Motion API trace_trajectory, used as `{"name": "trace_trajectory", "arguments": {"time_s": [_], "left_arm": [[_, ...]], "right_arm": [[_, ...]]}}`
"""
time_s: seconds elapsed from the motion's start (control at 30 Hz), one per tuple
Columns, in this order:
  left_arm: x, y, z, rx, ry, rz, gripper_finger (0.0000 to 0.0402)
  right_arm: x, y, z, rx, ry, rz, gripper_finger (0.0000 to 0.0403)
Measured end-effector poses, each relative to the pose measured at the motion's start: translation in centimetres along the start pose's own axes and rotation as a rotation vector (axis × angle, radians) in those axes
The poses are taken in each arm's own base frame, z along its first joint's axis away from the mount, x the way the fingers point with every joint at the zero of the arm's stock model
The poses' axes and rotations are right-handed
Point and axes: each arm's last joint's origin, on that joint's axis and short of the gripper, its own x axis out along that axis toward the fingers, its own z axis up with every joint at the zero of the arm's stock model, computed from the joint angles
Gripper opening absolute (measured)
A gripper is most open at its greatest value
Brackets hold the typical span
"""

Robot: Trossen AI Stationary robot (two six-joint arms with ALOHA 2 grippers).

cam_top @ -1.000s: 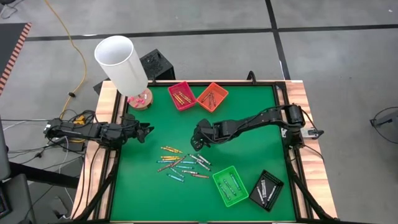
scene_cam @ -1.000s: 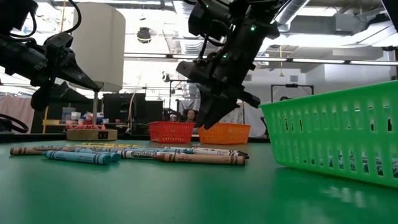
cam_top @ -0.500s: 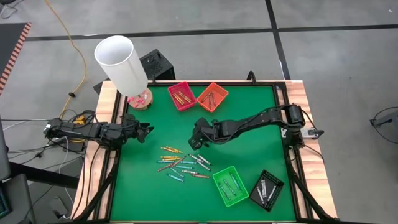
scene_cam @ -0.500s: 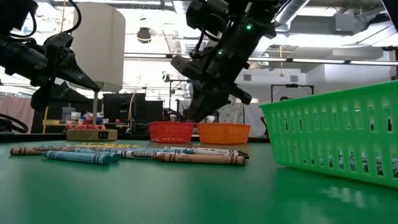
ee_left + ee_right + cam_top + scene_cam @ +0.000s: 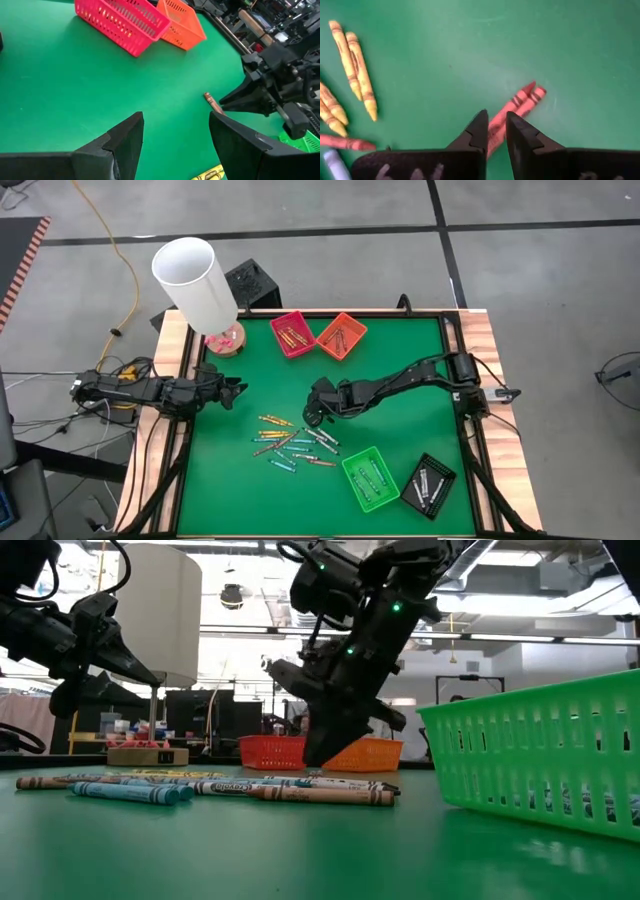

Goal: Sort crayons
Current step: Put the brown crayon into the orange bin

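Crayons [image 5: 296,444] lie heaped — right fingers [image 5: 496,131], slightly parted, over two red ones [image 5: 516,107].

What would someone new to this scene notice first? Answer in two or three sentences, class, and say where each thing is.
The loose crayons scattered mid-table on the green mat catch the eye first, with the right gripper hanging just above their edge. At the far edge sit a pink tray and an orange tray; a tall white tube stands at the far left corner.
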Motion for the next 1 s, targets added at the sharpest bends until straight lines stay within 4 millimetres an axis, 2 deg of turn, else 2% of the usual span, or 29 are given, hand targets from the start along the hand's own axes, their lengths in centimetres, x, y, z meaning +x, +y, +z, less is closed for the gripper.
{"name": "trace_trajectory", "arguments": {"time_s": [0.2, 0.5, 0.7, 0.83, 1.0], "left_arm": [[0.0, 0.0, 0.0, -0.001, 0.000, -0.002, 0.0215], [0.0, 0.0, 0.0, -0.007, 0.000, -0.001, 0.0215], [0.0, 0.0, 0.0, -0.007, 0.000, -0.001, 0.0215], [0.0, 0.0, 0.0, -0.005, 0.000, -0.001, 0.0215], [0.0, 0.0, 0.0, 0.003, -0.002, 0.000, 0.0215]], "right_arm": [[0.9, -0.1, -0.6, 0.013, 0.027, -0.006, 0.0064], [0.9, 0.2, -0.5, 0.006, 0.019, 0.019, 0.0064], [-0.2, 1.6, 0.5, -0.043, 0.011, 0.038, 0.0064], [-0.8, 1.7, 0.5, -0.100, 0.058, -0.001, 0.0064], [-0.4, 2.2, 0.5, -0.120, 0.062, 0.051, 0.0071]]}}
